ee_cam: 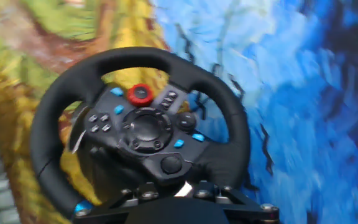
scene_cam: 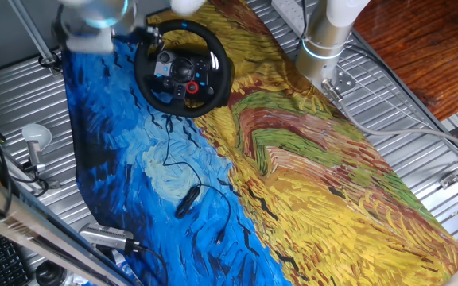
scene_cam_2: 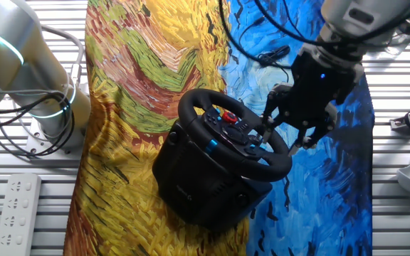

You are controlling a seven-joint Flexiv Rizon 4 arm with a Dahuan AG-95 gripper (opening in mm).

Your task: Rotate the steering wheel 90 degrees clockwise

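The steering wheel is black with a thick rim and a dark hub with a red button. It stands tilted on its black base on the painted cloth. It also shows in one fixed view and fills the hand view. My gripper hangs at the wheel's rim on the blue side of the cloth. Its fingers are spread apart and hold nothing. In one fixed view the gripper is blurred, just left of the rim. In the hand view only the hand's lower body shows, at the bottom edge.
A small black oval device with a thin cable lies on the blue cloth, and also shows in the other fixed view. The arm's base stands beside the cloth, near a white power strip. Metal tools lie off the cloth.
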